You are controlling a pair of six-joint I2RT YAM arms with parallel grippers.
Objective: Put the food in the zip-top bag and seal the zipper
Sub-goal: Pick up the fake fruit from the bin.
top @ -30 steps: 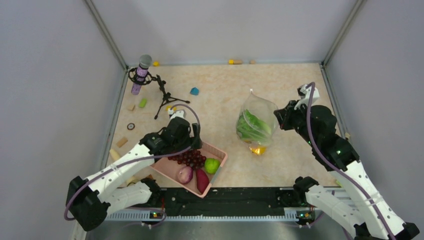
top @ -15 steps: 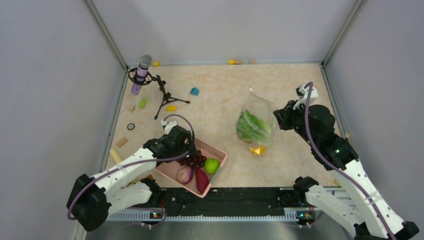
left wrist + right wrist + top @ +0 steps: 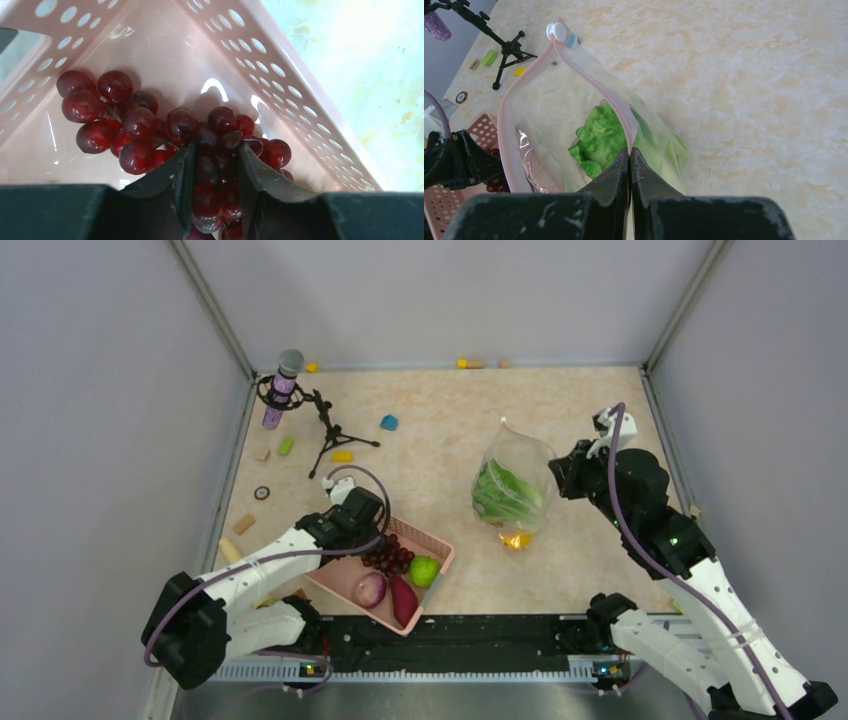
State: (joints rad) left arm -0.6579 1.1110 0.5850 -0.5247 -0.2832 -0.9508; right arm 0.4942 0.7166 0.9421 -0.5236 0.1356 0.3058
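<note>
A pink basket (image 3: 432, 538) near the front edge holds dark grapes (image 3: 393, 557), a green round fruit (image 3: 424, 571), a purple onion (image 3: 370, 589) and a reddish sweet potato (image 3: 404, 601). My left gripper (image 3: 216, 147) is down in the basket (image 3: 300, 115), its jaws pressed against both sides of the grapes (image 3: 130, 130). The clear zip-top bag (image 3: 515, 480) stands right of centre with lettuce (image 3: 601, 137) and something yellow (image 3: 516, 538) inside. My right gripper (image 3: 629, 150) is shut on the pink zipper (image 3: 589, 75), holding the mouth up and open.
A microphone (image 3: 284, 380) on a small black tripod (image 3: 330, 432) stands at the back left. Small blocks lie around it: blue (image 3: 389, 422), yellow (image 3: 342, 455), green (image 3: 286, 445). Metal rails edge the table on both sides.
My left gripper has moved down into the basket, and its jaws have closed from wide open onto the grapes. The right arm and the bag have not moved.
</note>
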